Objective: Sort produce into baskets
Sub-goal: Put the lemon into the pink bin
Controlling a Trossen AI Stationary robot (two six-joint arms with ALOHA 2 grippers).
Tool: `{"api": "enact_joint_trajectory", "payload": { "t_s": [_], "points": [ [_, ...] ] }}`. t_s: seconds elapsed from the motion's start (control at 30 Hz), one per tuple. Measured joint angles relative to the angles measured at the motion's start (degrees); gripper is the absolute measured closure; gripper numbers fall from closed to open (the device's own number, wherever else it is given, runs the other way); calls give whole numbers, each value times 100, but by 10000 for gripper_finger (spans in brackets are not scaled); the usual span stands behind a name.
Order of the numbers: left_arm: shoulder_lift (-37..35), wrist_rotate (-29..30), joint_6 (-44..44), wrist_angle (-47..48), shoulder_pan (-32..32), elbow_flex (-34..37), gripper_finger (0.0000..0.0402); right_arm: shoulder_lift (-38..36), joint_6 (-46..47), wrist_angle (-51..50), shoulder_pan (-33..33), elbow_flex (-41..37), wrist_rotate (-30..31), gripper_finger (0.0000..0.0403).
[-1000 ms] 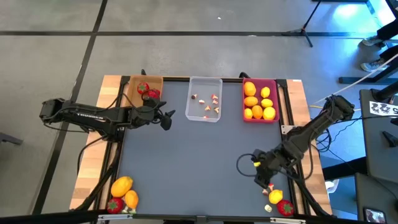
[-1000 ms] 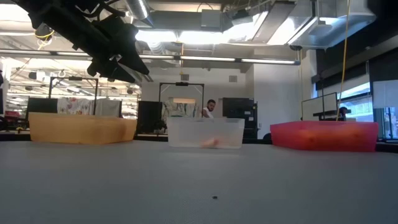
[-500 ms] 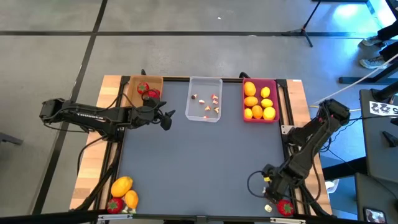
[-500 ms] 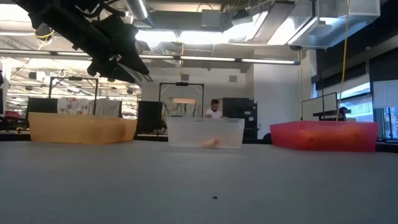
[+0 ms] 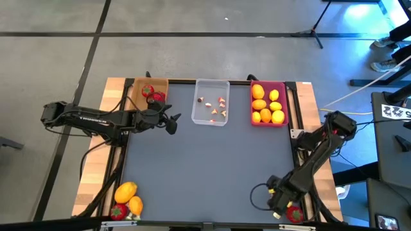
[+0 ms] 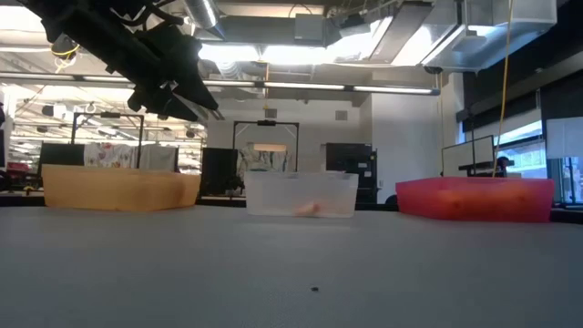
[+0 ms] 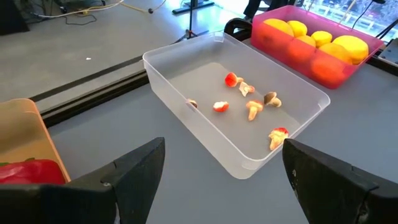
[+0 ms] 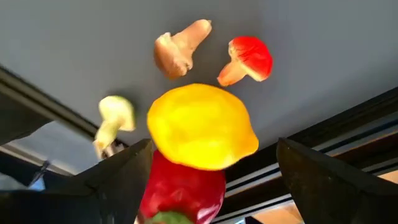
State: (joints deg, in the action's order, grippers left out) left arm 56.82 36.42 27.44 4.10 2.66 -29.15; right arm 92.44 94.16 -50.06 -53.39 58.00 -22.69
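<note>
Right gripper [image 5: 277, 199] at the table's near right corner, jaws spread over a yellow lemon [image 8: 200, 126] and red vegetable, left gripper [image 5: 172, 122] jaws spread near the tan basket [image 5: 137, 86], clear basket [image 5: 212, 85] and pink basket [image 5: 282, 102] along the far edge.

This is a robotics lab or test bay inside a large open industrial-style space. The low view looks past the table [image 6: 291, 264] into a big hall with an exposed ceiling: bare ducts [image 6: 310, 27], pipes and long strip lights [image 6: 301, 87]. Further back stand dark monitors [image 6: 349, 164] on desks and a black frame [image 6: 266, 146], probably another work rig. Windows [image 6: 556, 150] line the far side. The high view shows a polished grey concrete floor [image 5: 192, 51] crossed by dark lines, a stand's tripod feet [image 5: 314, 32], loose cables [image 5: 359, 93], and a printed marker tag [image 5: 393, 111] beside the 2-arm bench.
</note>
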Motion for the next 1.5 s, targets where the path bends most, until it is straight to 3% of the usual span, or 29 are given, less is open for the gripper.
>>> {"api": "enact_joint_trajectory", "payload": {
  "t_s": [0.43,0.7,1.1,1.23,1.5],
  "points": [
    [0,0,0,0,0,4,84,847,-653,100,17,8,-304,68],
    [0,0,0,-2,0,4,84,852,-881,55,20,15,-252,148],
    [-2,0,0,-4,0,4,84,484,-1519,-661,310,303,116,130],
    [-2,0,2,-7,0,4,84,193,-1907,-1350,568,656,570,137],
    [-2,-2,115,-5,0,4,84,-458,-2506,-2179,1218,968,2528,134]
  ]
}}
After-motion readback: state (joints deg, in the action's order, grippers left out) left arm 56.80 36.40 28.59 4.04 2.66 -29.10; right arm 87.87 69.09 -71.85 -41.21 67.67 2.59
